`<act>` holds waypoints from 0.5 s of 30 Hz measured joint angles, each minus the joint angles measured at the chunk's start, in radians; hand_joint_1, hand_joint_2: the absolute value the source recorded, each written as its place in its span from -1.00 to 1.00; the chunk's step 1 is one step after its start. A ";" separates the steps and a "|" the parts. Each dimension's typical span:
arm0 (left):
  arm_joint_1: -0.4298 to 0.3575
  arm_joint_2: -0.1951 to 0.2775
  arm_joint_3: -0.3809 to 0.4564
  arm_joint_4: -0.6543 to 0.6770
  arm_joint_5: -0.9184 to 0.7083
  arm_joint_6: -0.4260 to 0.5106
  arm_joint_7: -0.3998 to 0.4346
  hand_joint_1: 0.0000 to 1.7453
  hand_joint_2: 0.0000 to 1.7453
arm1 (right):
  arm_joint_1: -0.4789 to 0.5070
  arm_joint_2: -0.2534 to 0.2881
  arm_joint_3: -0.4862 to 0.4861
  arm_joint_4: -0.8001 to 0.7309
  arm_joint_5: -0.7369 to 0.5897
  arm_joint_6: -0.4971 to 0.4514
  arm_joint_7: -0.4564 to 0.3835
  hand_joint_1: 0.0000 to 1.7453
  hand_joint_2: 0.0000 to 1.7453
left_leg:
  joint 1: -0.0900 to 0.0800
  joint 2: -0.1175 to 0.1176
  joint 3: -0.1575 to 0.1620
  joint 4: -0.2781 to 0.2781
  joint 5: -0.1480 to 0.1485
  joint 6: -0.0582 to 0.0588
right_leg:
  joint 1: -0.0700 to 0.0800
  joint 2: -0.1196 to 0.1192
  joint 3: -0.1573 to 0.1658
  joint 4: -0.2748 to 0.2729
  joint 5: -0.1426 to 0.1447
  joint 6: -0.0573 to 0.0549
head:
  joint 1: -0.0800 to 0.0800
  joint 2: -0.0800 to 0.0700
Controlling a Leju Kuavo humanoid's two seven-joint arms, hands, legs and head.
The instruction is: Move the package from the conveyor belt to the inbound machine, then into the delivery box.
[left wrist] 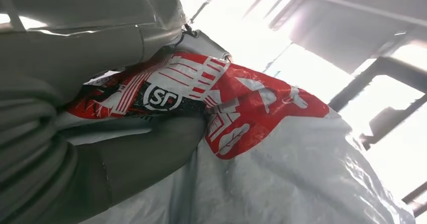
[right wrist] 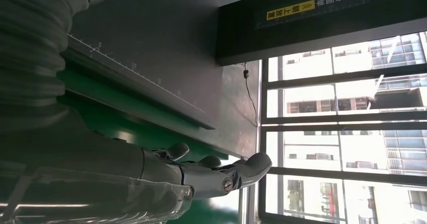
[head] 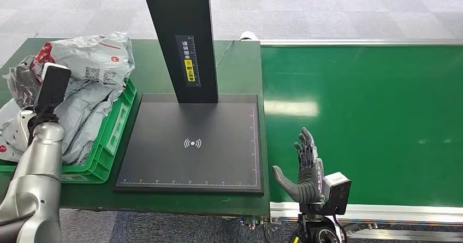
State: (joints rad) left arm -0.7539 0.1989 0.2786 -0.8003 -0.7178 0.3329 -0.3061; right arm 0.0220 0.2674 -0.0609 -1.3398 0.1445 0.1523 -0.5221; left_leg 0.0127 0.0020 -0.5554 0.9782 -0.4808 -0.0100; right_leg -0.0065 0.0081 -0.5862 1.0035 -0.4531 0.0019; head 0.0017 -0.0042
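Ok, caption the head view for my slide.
Left hand among grey plastic packages in green crate; right hand open.

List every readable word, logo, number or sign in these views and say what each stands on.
"SF" logo: on the red and white package against the left robot hand.
Wireless-wave symbol: centre of the inbound machine plate.
"5" and "10": ruler ticks along the plate's edge, right wrist view.
Yellow label with Chinese characters: on the black post, too small to read surely.
Package labels in the delivery box: blurred.

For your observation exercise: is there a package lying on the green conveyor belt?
No, the conveyor belt lies bare in the head view.
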 joint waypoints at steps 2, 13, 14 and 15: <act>-0.010 0.015 0.032 0.063 0.009 0.007 -0.016 1.00 1.00 | 0.005 0.000 -0.003 -0.004 0.000 0.001 -0.001 -1.00 1.00 | 0.000 0.000 0.000 0.000 0.000 0.000 | 0.000 0.000 0.000 0.000 0.000 0.000 | 0.000 0.000; -0.010 0.063 0.188 0.192 0.062 -0.004 -0.059 1.00 1.00 | 0.025 0.000 -0.020 -0.026 0.000 0.014 -0.002 -1.00 1.00 | 0.000 0.000 -0.001 0.000 -0.001 0.000 | 0.000 0.000 -0.002 0.000 0.000 0.000 | 0.000 0.000; -0.009 0.066 0.199 0.196 0.063 -0.008 -0.061 1.00 1.00 | 0.025 0.000 -0.021 -0.026 0.000 0.014 -0.002 -1.00 1.00 | 0.000 0.000 -0.001 0.000 -0.001 -0.001 | 0.000 0.000 -0.002 0.000 0.000 0.000 | 0.000 0.000; -0.008 0.067 0.208 0.199 0.062 -0.013 -0.064 0.95 1.00 | 0.025 0.000 -0.022 -0.026 0.000 0.015 -0.002 -1.00 1.00 | 0.000 0.000 -0.001 0.000 0.000 -0.001 | 0.000 0.000 -0.002 0.000 0.000 0.000 | 0.000 0.000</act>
State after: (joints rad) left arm -0.7620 0.2664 0.4861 -0.6015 -0.6554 0.3199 -0.3702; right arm 0.0468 0.2675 -0.0834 -1.3661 0.1447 0.1670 -0.5238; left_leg 0.0128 0.0019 -0.5567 0.9781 -0.4813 -0.0106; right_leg -0.0064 0.0082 -0.5877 1.0035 -0.4533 0.0017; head 0.0017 -0.0042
